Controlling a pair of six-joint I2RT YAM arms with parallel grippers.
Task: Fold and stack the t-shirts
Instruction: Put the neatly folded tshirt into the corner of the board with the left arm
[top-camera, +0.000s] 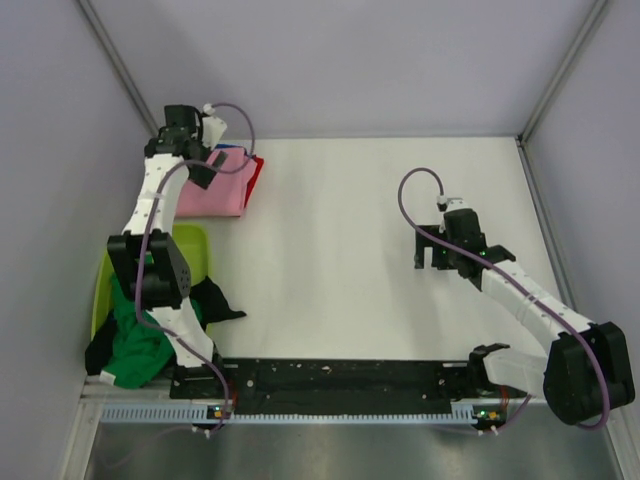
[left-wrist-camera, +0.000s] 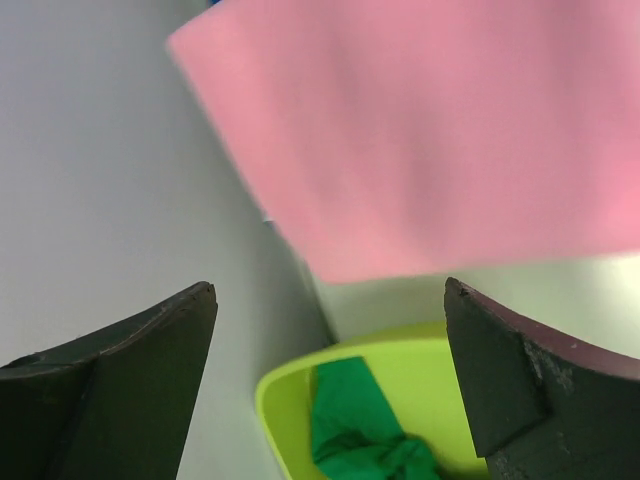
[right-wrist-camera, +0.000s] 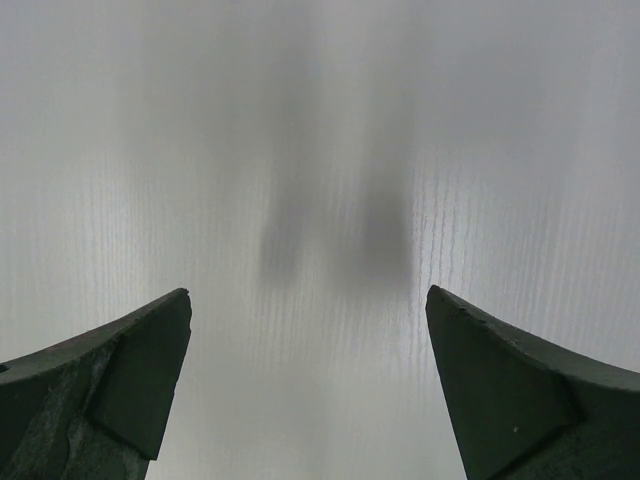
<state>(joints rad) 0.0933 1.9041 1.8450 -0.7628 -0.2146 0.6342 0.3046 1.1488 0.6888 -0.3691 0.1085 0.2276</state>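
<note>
I read the left gripper (left-wrist-camera: 330, 300) spread wide, above the folded pink t-shirt (top-camera: 212, 196) at the table's (top-camera: 340, 220) far-left corner. A red t-shirt (top-camera: 257, 176) shows at its right edge. The green t-shirt (top-camera: 135, 345) sits in the lime tub (top-camera: 196, 248). The right gripper (right-wrist-camera: 308, 300) is spread too, well apart from the shirts.

Far left of table (top-camera: 350, 250): folded t-shirt (top-camera: 212, 195) lying on lower t-shirt (top-camera: 257, 176), whose edge shows at right side. Over stack's far edge: left gripper (top-camera: 203, 168). Nearer than stack, at left table edge: tub (top-camera: 196, 247). In tub, spilling over near rim: loose t-shirt (top-camera: 135, 345); draped over tub's right side: second loose t-shirt (top-camera: 218, 300). Right of centre, well apart from stack and tub: right gripper (top-camera: 432, 255) over table
</note>
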